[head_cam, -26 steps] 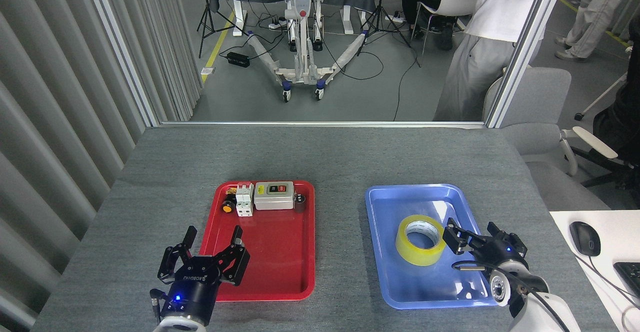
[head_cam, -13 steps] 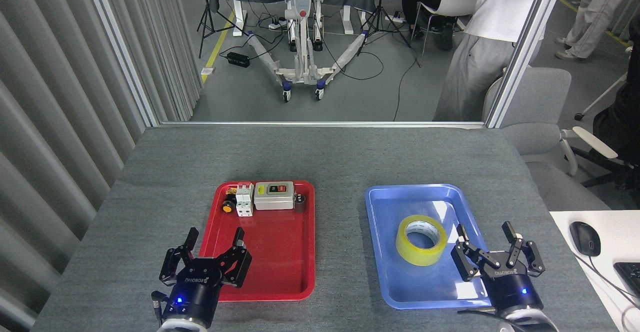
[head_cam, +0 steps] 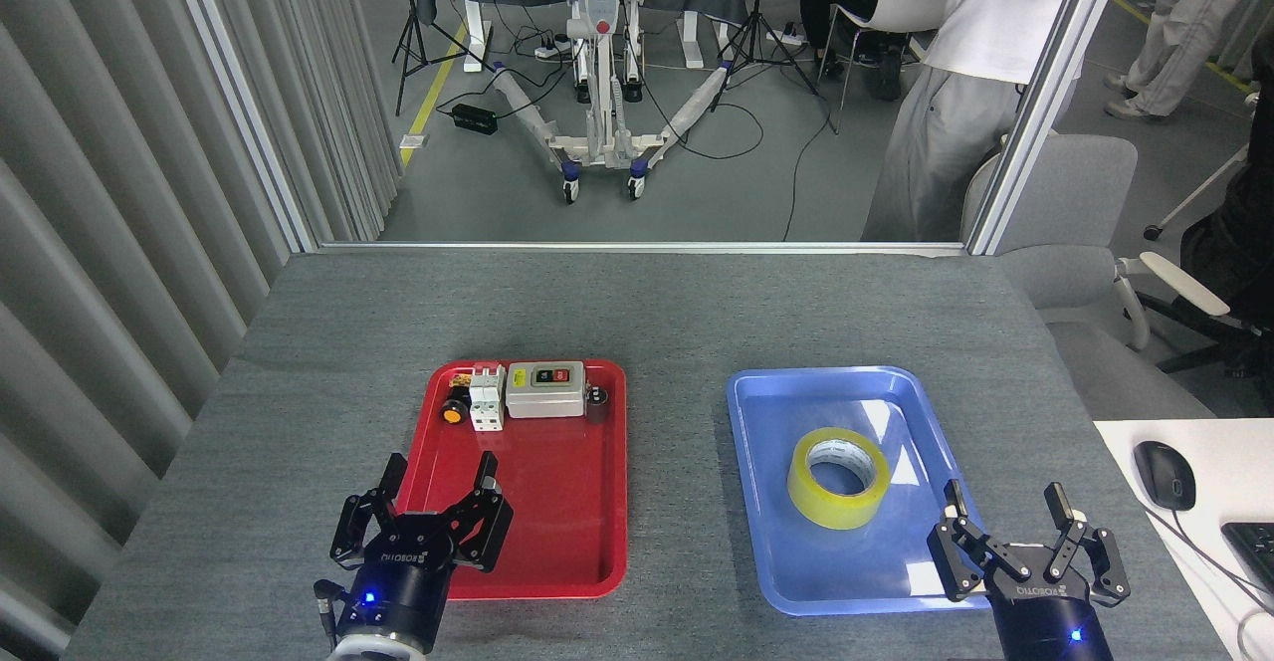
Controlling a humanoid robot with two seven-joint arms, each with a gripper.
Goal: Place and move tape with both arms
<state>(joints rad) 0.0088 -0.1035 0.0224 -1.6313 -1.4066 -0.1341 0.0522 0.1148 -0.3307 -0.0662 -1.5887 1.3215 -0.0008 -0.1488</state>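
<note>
The tape (head_cam: 838, 477), a yellow roll with a white printed core, lies flat in the middle of the blue tray (head_cam: 766, 412). My right gripper (head_cam: 1005, 504) stands open at the tray's near right corner, a short way right of and nearer than the roll, holding nothing. My left gripper (head_cam: 440, 472) is open too, its fingers spread over the near left edge of the red tray (head_cam: 557, 542), nothing between them. Both black grippers show a blue light at the wrist.
At the far end of the red tray sit a white switch box (head_cam: 544, 389), a white breaker (head_cam: 487, 397) and small dark parts. A mouse (head_cam: 1163, 474) lies on a white desk at right. People and chairs are beyond the glass partition.
My right gripper has let go beside the tape, turned upright and drawn back right and toward me off the roll. The left gripper shifted slightly right and nearer. The tape stayed put.
</note>
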